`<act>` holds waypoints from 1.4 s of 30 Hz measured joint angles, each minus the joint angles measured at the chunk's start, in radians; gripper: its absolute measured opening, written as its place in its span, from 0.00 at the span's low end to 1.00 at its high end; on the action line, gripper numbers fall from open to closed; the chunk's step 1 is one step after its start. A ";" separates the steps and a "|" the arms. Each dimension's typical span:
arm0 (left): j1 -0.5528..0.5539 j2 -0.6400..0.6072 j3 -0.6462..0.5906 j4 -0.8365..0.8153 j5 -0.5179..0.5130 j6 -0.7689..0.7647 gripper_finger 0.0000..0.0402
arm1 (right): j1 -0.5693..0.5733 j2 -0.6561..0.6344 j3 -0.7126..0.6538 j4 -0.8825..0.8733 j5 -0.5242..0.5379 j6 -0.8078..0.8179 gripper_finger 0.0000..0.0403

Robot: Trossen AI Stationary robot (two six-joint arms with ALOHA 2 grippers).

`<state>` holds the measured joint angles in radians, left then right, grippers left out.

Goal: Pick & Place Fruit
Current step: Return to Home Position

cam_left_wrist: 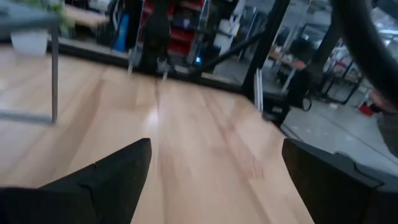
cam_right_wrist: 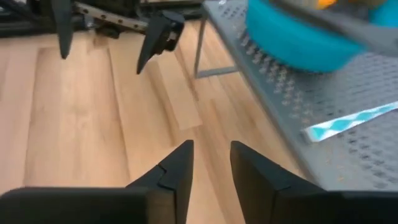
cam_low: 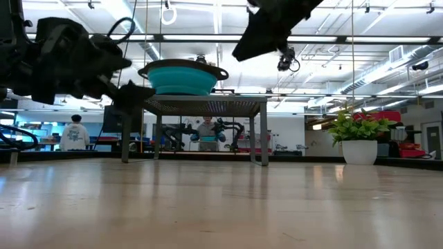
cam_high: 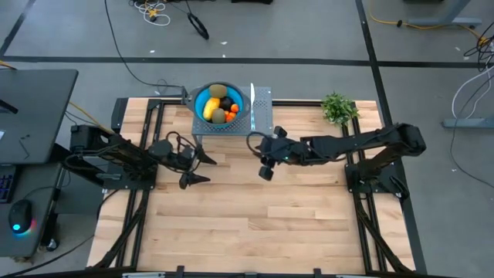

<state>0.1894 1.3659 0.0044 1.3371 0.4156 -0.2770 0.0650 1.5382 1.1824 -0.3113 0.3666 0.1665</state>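
"Fruit (cam_high: 218,106): where is it?"
"Heaped, smooth and rounded, in the blue strainer bowl (cam_high: 197,108) on the perforated gray shelf (cam_high: 262,116), far centre."
"Step in hand?"
"Judged: homing. The left gripper (cam_high: 199,169), spread wide and empty, hovers near-left of the shelf. The right gripper (cam_high: 265,168), narrowly parted and empty, hovers just near of it. Next, both arms must fold back clear of the shelf legs."
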 joint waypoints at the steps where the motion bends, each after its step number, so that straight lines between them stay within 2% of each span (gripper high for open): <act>1: 0.000 0.000 0.000 0.020 0.000 -0.004 0.93 | 0.006 -0.009 -0.003 -0.001 0.010 -0.008 0.29; 4: 0.000 0.000 0.000 0.033 -0.001 -0.019 0.90 | 0.023 -0.057 -0.042 -0.001 0.054 -0.022 0.22; 7: 0.000 0.000 0.000 0.033 -0.016 -0.021 0.82 | 0.037 -0.123 -0.137 0.013 0.068 -0.020 0.14; 12: 0.000 0.000 0.000 0.056 -0.096 -0.018 0.60 | 0.042 -0.262 -0.360 0.181 -0.021 -0.029 0.03; 15: 0.004 0.000 0.003 0.081 -0.109 -0.018 0.44 | 0.042 -0.360 -0.488 0.308 -0.077 -0.056 0.01; 19: 0.037 -0.029 0.013 0.075 -0.106 -0.042 0.24 | 0.042 -0.504 -0.621 0.386 -0.137 -0.078 0.01; 24: 0.122 -0.106 0.012 0.068 0.012 -0.058 0.03 | 0.042 -0.691 -0.740 0.403 -0.160 -0.075 0.01; 26: 0.150 -0.150 0.006 0.061 0.055 -0.071 0.02 | 0.042 -0.760 -0.777 0.411 -0.161 -0.075 0.01; 30: 0.184 -0.249 0.002 -0.012 0.075 -0.072 0.02 | 0.042 -0.877 -0.855 0.421 -0.160 -0.077 0.01; 36: 0.203 -0.430 0.002 -0.210 0.059 -0.030 0.02 | 0.041 -1.024 -0.986 0.428 -0.108 -0.062 0.01; 42: 0.244 -0.640 0.002 -0.392 0.076 -0.005 0.01 | 0.041 -1.154 -1.083 0.428 -0.107 -0.052 0.01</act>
<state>0.4333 0.7264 0.0063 0.9451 0.4919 -0.2816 0.1062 0.3840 0.0996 0.1172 0.2592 0.1145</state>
